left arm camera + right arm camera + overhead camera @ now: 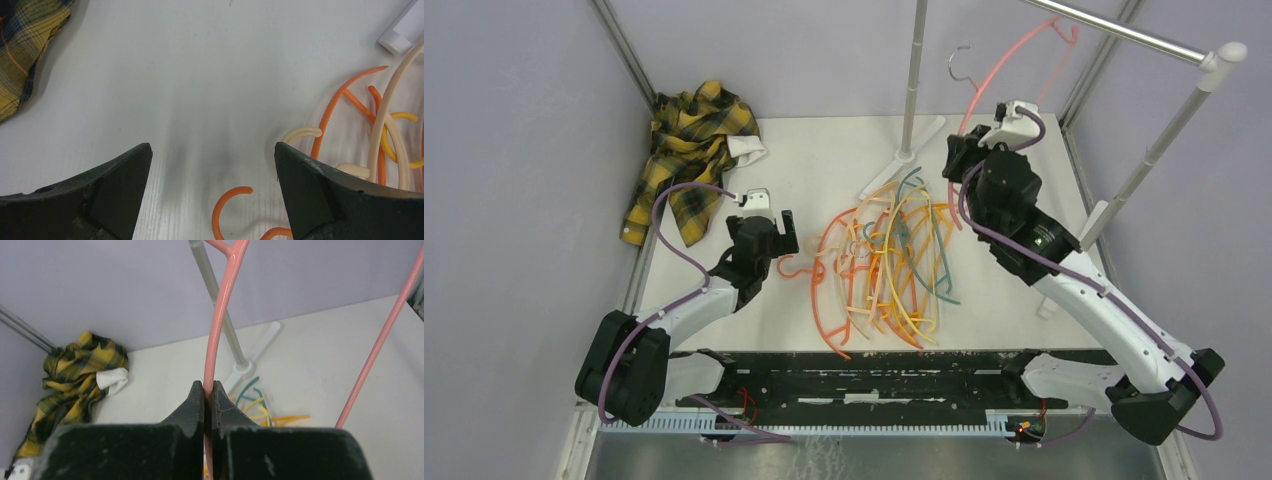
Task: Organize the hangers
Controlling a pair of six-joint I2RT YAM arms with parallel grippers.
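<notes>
hanging looks like the step in hand. from above, the right end effector [1002, 112] is clenched on a pink hanger [1014, 60], lifted with the rail [1124, 32] above and beyond it. the other hangers [894, 260] lie tangled on the bench [804, 150], just beside the released left end effector [764, 232]. left wrist: jaws wide, an orange hook [231, 199] lying low between the fingers. right wrist: pink wire rises straight from the pinched tips. hold firm, tip its metal hook [961, 60] over the rail, and release only once it catches.
</notes>
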